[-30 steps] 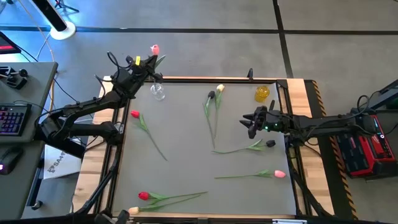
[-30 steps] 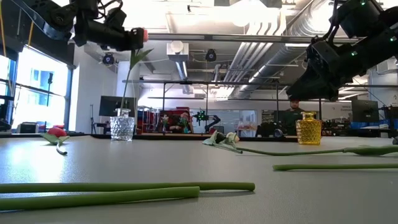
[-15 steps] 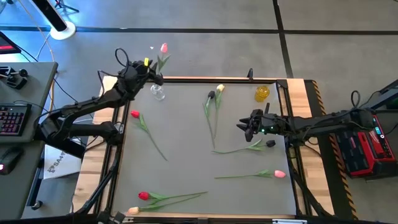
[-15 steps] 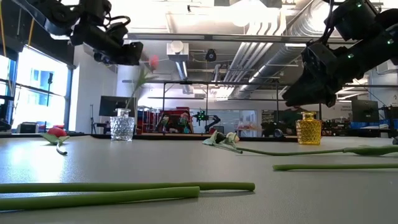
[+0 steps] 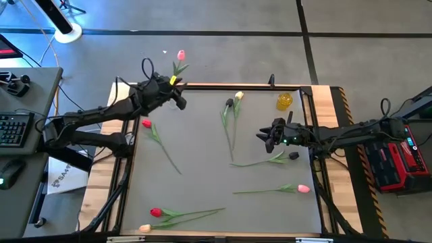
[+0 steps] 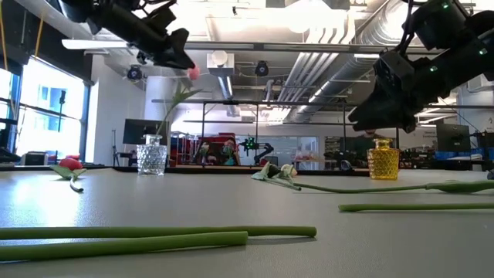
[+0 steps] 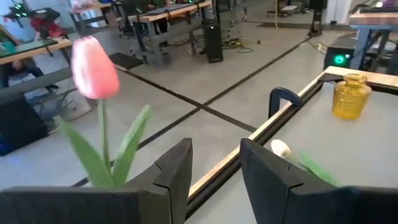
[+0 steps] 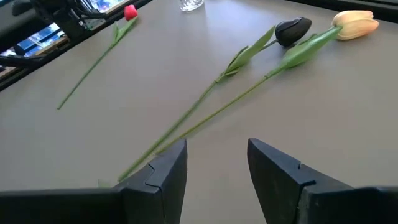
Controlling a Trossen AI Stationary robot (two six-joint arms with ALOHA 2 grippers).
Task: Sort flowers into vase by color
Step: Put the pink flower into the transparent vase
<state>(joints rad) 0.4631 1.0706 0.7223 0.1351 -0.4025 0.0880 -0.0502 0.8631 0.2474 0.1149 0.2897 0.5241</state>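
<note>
Since a second ago my left hand (image 5: pixel 181 102) has let go of the pink tulip (image 5: pixel 179 55) and swung in over the tabletop's far left corner; its fingers (image 7: pixel 177 171) now stand apart with nothing between them, and the flower stands in the clear vase (image 6: pixel 152 159), leaning outward past the edge. My right hand (image 5: pixel 265 138) has slid a little further in from the right side and hovers above the middle, fingers (image 8: pixel 171 167) spread and empty, to the right of the crossed stems of the near-black tulip (image 8: pixel 292 30) and the cream tulip (image 8: pixel 356 23). The tabletop (image 5: pixel 202 142) is a matte grey mat in a pale wood frame. The clear vase is cut glass with a faceted belly; the amber vase (image 5: pixel 284 101) at the far right corner is ribbed. The remaining flowers lie flat: a red one (image 5: pixel 146 123) at the left, a pink one (image 5: pixel 303 188) at the right, a red (image 5: pixel 156 212) and a cream one (image 5: pixel 144 228) along the near edge. Behind is an open workshop with ceiling ducts (image 6: pixel 347 35) and desks.
</note>
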